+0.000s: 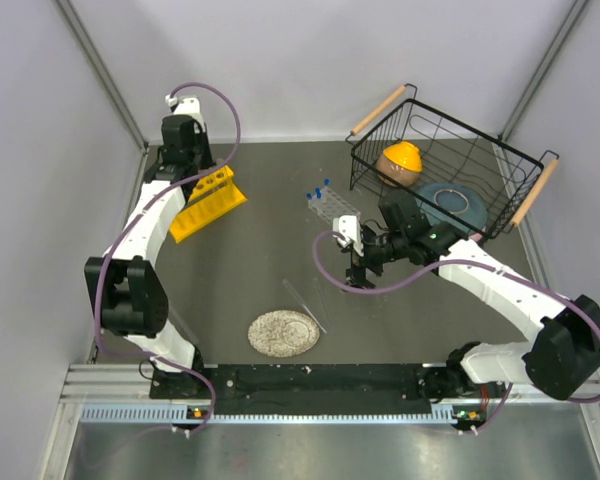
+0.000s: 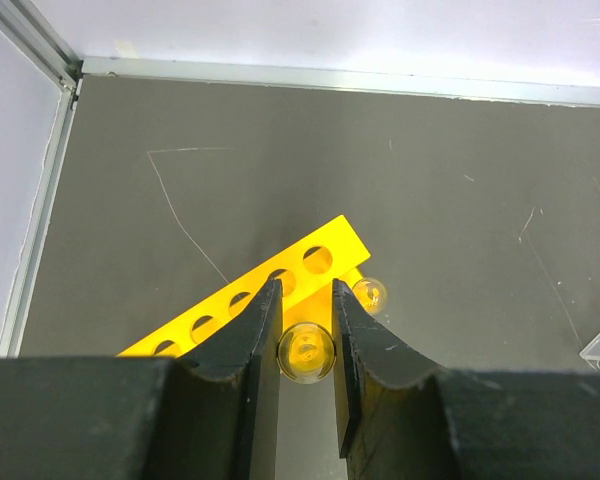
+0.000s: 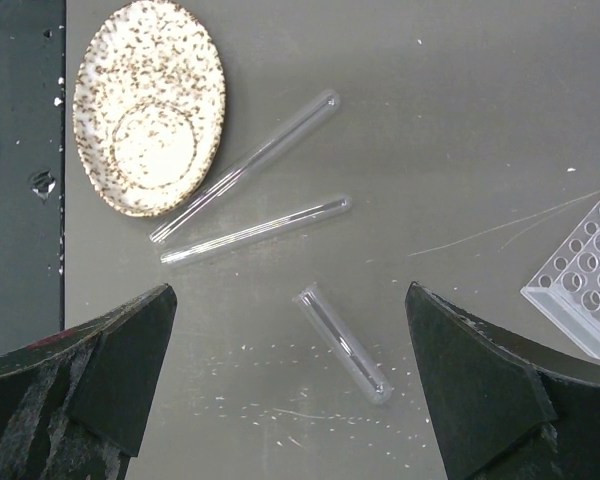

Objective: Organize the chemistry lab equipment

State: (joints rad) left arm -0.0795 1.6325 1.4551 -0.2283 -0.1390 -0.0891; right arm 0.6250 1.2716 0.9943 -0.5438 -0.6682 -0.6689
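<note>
Dark grey worktop (image 1: 260, 260) boxed in by pale walls. Nearest the arm bases, a round speckled disc (image 1: 283, 333), with three loose tubes (image 3: 255, 230) lying flat just beside it: two roughly parallel by the disc's edge, the third apart and angled the other way. Above these, the right tool (image 3: 290, 300), spread wide and holding nothing. Just beyond, a small clear plastic rack (image 1: 330, 205) carrying a few blue-capped vials (image 1: 320, 188). Farther back on the right, a black wire basket (image 1: 378, 110) with dishes inside. Far back on the left, the yellow rack (image 1: 210, 205), tilted. Over it, the left tool (image 2: 305, 290), narrowed onto a test tube (image 2: 306, 352) seen end-on, right beside the rack's row of holes. Another tube's round end (image 2: 369, 293) just beside the rack's end.
</note>
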